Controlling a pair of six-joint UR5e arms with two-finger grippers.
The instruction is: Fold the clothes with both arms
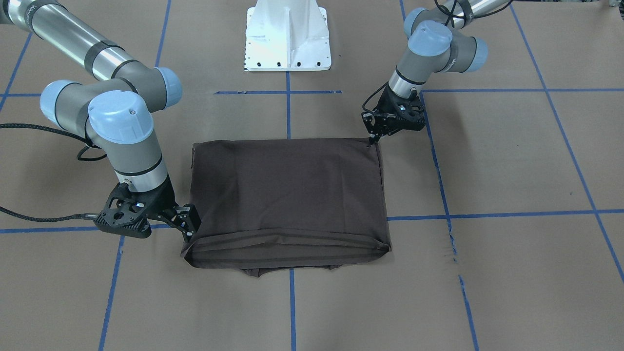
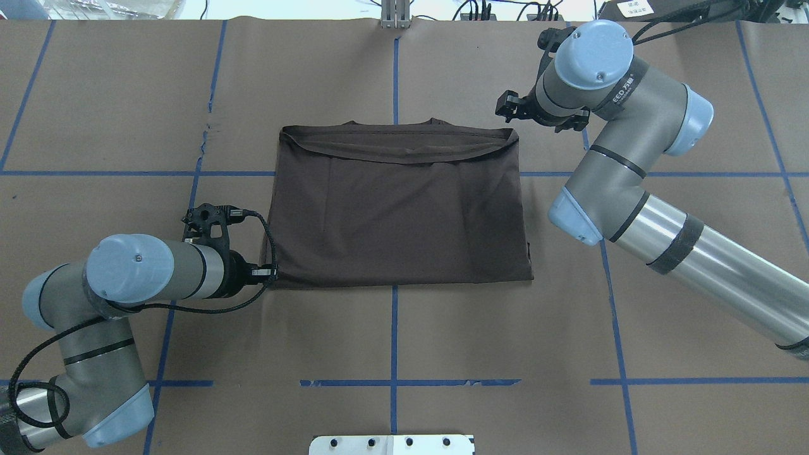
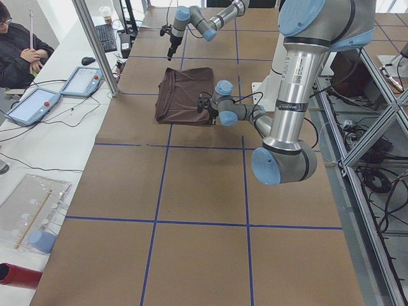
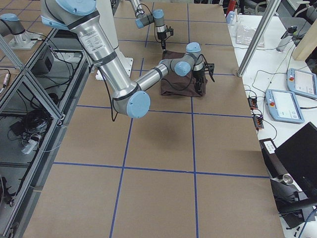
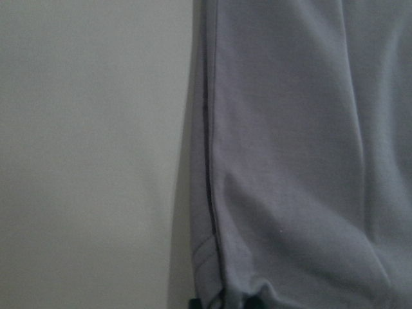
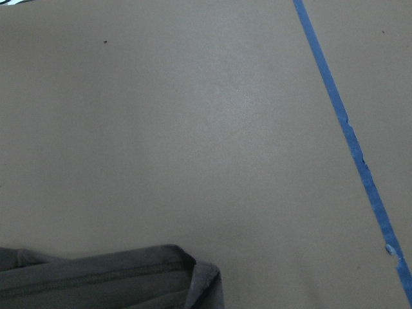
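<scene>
Clock: it lies flat on the shirt, with 12 pointing away from the robot.
White base (image 2: pixel 392 444): it is closest to the robot, at 6 o'clock and well apart from the shirt.
Left arm (image 2: pixel 126 272): it reaches in low from 8 o'clock and bends toward the shirt.
Left gripper (image 1: pixel 373 140): it points down at the shirt's near corner at 8 o'clock. The tips make one thin point right on that corner. They are closing to pinch the cloth.
T-shirt (image 2: pixel 398 215): it is dark brown, folded into a neat block, and lies flat in the middle of the brown table (image 2: pixel 505 341). A blue tape line (image 2: pixel 394 328) runs up to it at 6 o'clock.
Folded band (image 2: pixel 392 142): it is at 12 o'clock and sags a little. A small bit of a lower layer peeks out past it.
Right gripper (image 1: pixel 189 235): it is at the far corner at 2 o'clock, beside it or above it, but not touching it. The fingers are apart.
Right arm (image 2: pixel 632 158): it reaches in from 4 o'clock, past the shirt's right side.
Person (image 3: pixel 19 51): in dark clothes, sitting at a white desk (image 3: pixel 38 140) past the table's far side.
</scene>
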